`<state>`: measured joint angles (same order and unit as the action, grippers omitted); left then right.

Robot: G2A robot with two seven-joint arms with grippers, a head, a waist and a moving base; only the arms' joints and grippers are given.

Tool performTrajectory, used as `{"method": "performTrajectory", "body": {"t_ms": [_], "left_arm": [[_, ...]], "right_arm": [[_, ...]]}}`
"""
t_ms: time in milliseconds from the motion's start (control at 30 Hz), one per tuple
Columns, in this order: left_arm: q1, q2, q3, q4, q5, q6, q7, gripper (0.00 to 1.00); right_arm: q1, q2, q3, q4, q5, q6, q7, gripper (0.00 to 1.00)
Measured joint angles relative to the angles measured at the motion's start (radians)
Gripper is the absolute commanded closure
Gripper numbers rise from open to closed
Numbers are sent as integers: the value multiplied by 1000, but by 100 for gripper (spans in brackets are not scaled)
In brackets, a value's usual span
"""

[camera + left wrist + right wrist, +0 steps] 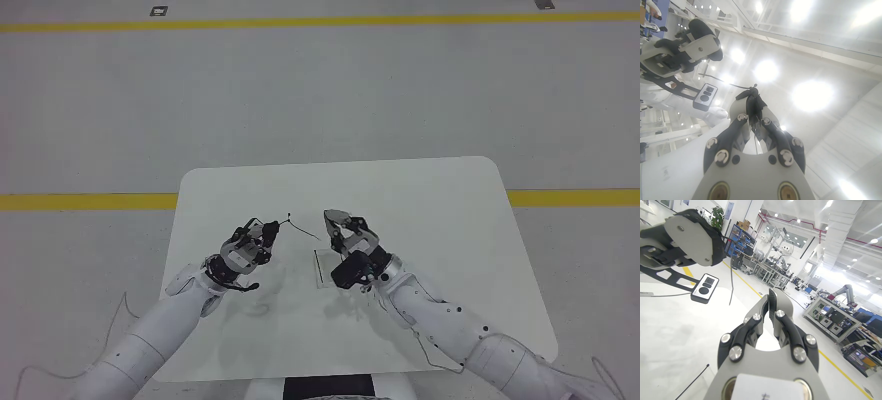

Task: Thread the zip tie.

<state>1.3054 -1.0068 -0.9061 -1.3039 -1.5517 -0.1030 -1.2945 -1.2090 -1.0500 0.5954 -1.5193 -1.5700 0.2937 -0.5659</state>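
A thin black zip tie [303,227] is held above the white table [450,200] by my left gripper [268,234], which is shut on it near the head. In the left wrist view the head [753,88] sticks out past the fingertips [761,103] and the tail runs off sideways toward the other arm. My right gripper [769,298] is shut with nothing between its fingers. It hangs just beside the tail's free end [730,303], a small gap away. The top view shows the right gripper [338,224] facing the left one.
A second black zip tie [693,381] lies flat on the table below the right gripper, also seen as a thin line [317,268] from above. The table's far half and right side are bare. Yellow floor lines run beyond the table.
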Motion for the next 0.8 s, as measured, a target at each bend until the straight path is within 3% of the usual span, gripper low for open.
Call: {"method": "performTrajectory", "body": {"t_ms": [233,433,500,567,600,800], "left_arm": [[0,0,0,0,0,0,0,100],[0,0,0,0,0,0,0,100],[0,0,0,0,0,0,0,100],[0,0,0,0,0,0,0,100],[0,0,0,0,0,0,0,100],[0,0,0,0,0,0,0,100]], "right_arm": [[-5,5,7,14,0,-127,36,0],[14,8,-17,-10,0,-153,5,1],[20,9,-25,-19,0,-154,-2,15],[27,11,-34,-29,0,-153,-5,46],[29,12,-39,-34,0,-153,-6,52],[47,12,-64,-45,0,-148,3,61]]}}
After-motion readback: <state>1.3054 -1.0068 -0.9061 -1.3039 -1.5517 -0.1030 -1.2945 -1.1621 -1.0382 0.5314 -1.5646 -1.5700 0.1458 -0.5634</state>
